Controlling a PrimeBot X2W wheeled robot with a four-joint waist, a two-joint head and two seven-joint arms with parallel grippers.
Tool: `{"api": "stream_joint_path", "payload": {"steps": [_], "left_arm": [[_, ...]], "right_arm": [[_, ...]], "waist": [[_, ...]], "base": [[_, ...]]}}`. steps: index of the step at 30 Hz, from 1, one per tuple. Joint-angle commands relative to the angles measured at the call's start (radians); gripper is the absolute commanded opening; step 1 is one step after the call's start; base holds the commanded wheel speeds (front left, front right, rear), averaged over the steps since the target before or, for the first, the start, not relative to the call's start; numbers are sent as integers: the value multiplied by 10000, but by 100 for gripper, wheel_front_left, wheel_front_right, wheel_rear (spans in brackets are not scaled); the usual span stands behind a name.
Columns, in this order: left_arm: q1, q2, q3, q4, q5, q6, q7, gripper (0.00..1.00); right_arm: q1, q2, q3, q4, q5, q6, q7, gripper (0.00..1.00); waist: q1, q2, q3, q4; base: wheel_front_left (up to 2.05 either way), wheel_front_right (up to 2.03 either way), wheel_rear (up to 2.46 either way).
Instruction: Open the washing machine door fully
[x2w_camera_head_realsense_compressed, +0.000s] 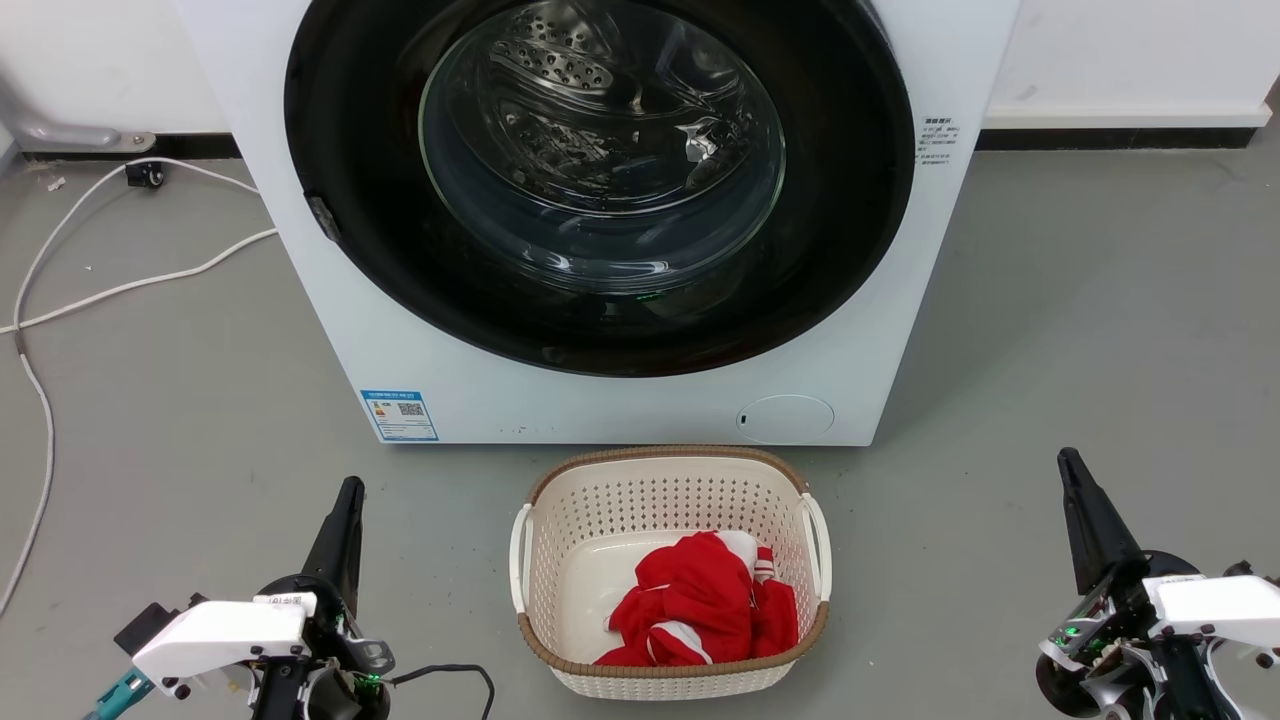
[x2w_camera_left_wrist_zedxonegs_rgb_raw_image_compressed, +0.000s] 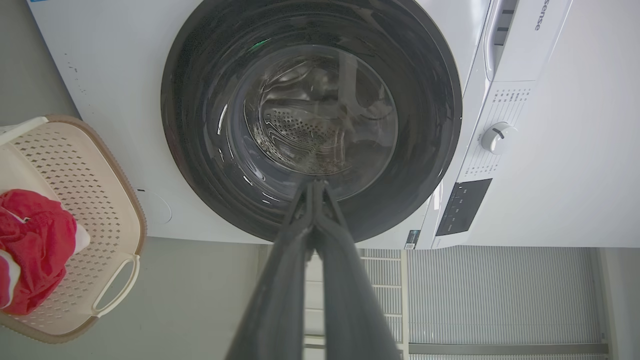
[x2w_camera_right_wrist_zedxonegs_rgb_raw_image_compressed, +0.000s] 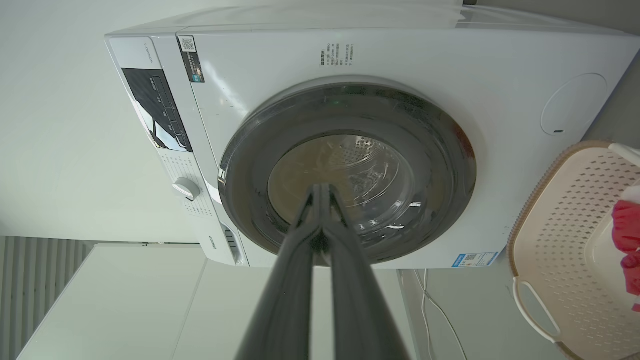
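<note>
The washing machine door (x2w_camera_head_realsense_compressed: 600, 170) lies shut, flush against the washing machine (x2w_camera_head_realsense_compressed: 300, 330) at the floor's far edge; opening has not begun. The left hand (x2w_camera_head_realsense_compressed: 348, 495) and right hand (x2w_camera_head_realsense_compressed: 1072, 470), fingers pressed together and empty, hang well short.

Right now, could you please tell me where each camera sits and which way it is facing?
Head view: on the head, facing forward and down at the washing machine door and laundry basket; left end effector and right end effector at the lower corners.
Left wrist view: on the left wrist, rolled sideways, facing the door along its own shut fingers.
Right wrist view: likewise on the right wrist.
Shared: both wrist views show door, basket, control knob.
</note>
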Motion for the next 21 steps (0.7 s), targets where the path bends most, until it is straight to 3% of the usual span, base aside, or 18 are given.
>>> {"api": "stream_joint_path", "payload": {"steps": [1,7,8,16,21], "left_arm": [[-92,-4,23,9,65,-32,43,0],[-93,-11,33,8,57,-32,55,0],[12,-13,7,27,29,2,-3,100],[56,-30,-241,-198,47,0,-310,100],[71,5,-457,-521,478,-2,-640,100]], "right_arm": [[-145,21,-28,17,-49,0,29,0],[-147,31,-42,17,-68,0,43,0],[18,17,-23,23,-13,0,7,100],[215,40,125,-237,-115,0,-345,100],[335,50,211,-578,-920,0,-624,100]], "waist": [[0,0,0,0],[0,0,0,0],[0,0,0,0],[0,0,-6,6],[0,0,-11,38]], "base": [[0,0,0],[0,0,0],[0,0,0],[0,0,0],[0,0,0]]}}
